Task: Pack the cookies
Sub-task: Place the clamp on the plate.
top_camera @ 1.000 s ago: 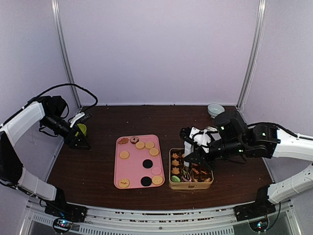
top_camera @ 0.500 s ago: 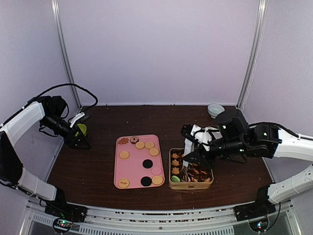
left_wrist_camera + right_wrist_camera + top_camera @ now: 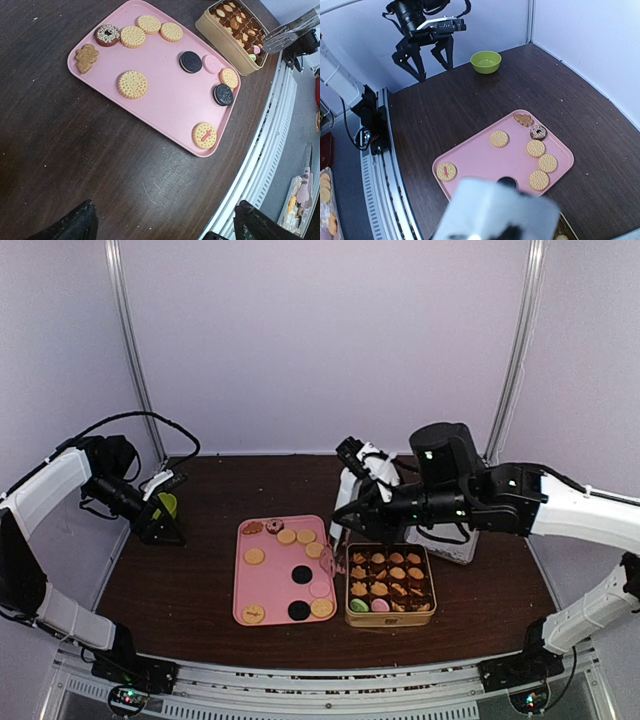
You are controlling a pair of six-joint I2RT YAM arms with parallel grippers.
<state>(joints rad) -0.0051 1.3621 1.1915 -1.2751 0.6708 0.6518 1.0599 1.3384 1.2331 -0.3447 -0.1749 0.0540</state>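
Several cookies (image 3: 286, 536) lie on a pink tray (image 3: 270, 590): tan rounds, two black discs (image 3: 190, 61), a pink one and a sprinkled ring (image 3: 538, 132). More cookies fill a gold tin (image 3: 390, 585) to the tray's right. My right gripper (image 3: 352, 515) hovers behind the tin's left corner, shut on metal tongs (image 3: 333, 550) whose tips hang over the tray's right edge. In the right wrist view the tongs (image 3: 500, 210) are a grey blur that hides the fingers. My left gripper (image 3: 165, 227) is open and holds nothing, far left of the tray.
A green bowl (image 3: 486, 61) sits at the far left beside the left gripper (image 3: 160, 528). A pale flat rectangle (image 3: 447, 543) lies behind the tin on the right. The table's near edge with its metal rail (image 3: 270, 130) runs close to the tray and tin.
The right arm has lifted the tongs out of the tin and swung back and left to the tray's right edge, uncovering the tin. The left arm has not moved.
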